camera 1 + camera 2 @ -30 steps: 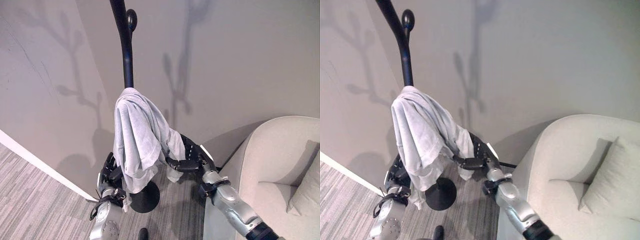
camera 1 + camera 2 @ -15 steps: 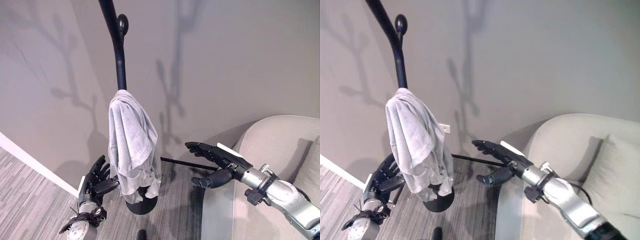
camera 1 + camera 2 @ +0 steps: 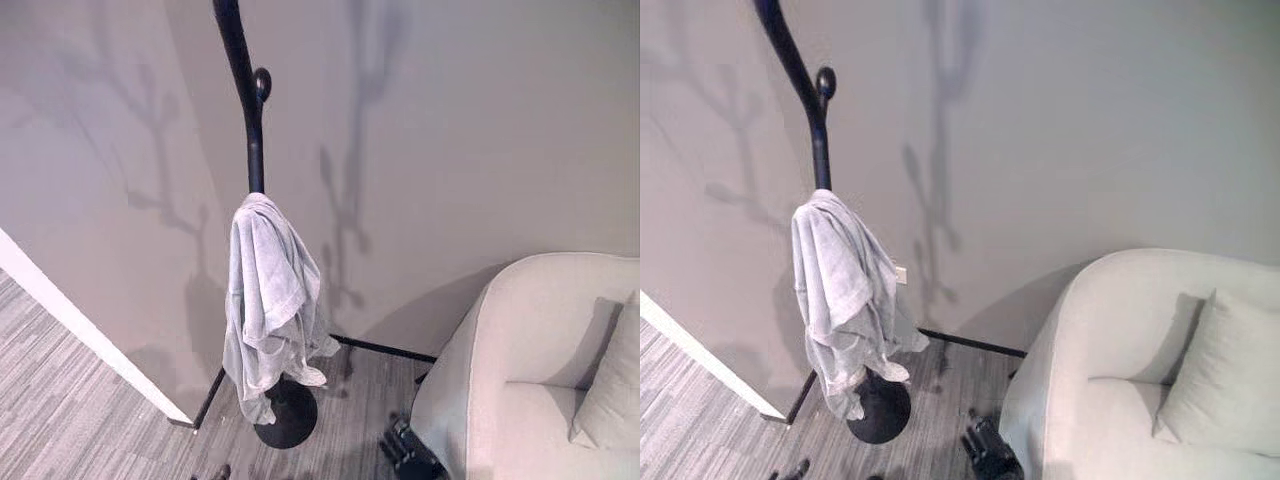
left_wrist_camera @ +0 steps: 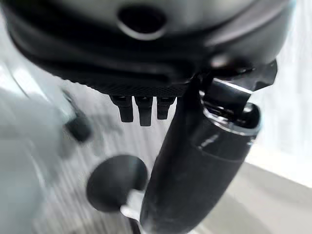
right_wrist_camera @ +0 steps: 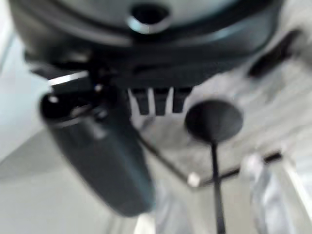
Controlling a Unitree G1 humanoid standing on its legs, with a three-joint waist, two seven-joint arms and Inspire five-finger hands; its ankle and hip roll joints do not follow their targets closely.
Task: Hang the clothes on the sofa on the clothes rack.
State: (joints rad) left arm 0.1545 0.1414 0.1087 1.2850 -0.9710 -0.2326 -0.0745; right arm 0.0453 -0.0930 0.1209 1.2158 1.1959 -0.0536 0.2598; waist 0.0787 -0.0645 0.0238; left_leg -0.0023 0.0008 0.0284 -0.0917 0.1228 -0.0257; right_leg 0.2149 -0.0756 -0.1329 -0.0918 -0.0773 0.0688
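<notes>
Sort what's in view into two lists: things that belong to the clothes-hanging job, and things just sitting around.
Part of the job:
- grey garment, draped over the rack
- black clothes rack, standing on its round base by the wall
- sofa, no clothes visible on the part in view
- left hand and right hand, both holding nothing

Just there:
- cushion on the sofa
- wall outlet

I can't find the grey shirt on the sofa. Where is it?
The grey shirt hangs on the black clothes rack by the wall, on the left side of the left eye view, above the rack's round base. The sofa stands to its right.
</notes>
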